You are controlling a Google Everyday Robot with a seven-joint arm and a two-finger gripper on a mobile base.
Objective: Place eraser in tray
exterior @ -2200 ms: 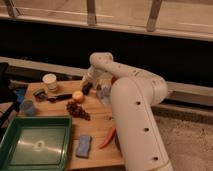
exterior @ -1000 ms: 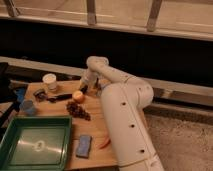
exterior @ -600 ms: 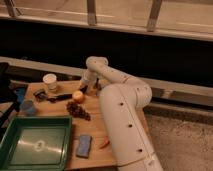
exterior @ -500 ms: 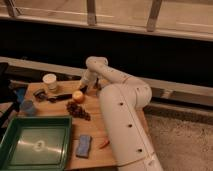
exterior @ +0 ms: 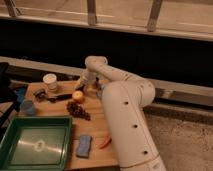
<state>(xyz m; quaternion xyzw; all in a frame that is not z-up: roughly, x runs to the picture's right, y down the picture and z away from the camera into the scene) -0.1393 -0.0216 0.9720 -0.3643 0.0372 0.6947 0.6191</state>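
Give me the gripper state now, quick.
Gripper: shut, low over the table just beyond the orange ball; whether it holds anything cannot be told.

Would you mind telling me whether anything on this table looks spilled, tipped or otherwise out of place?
Nothing stands out. The white cup stands upright, the grapes lie in a bunch, and the green tray sits flat. The claw is shut, low over the table's far side just behind the orange ball.
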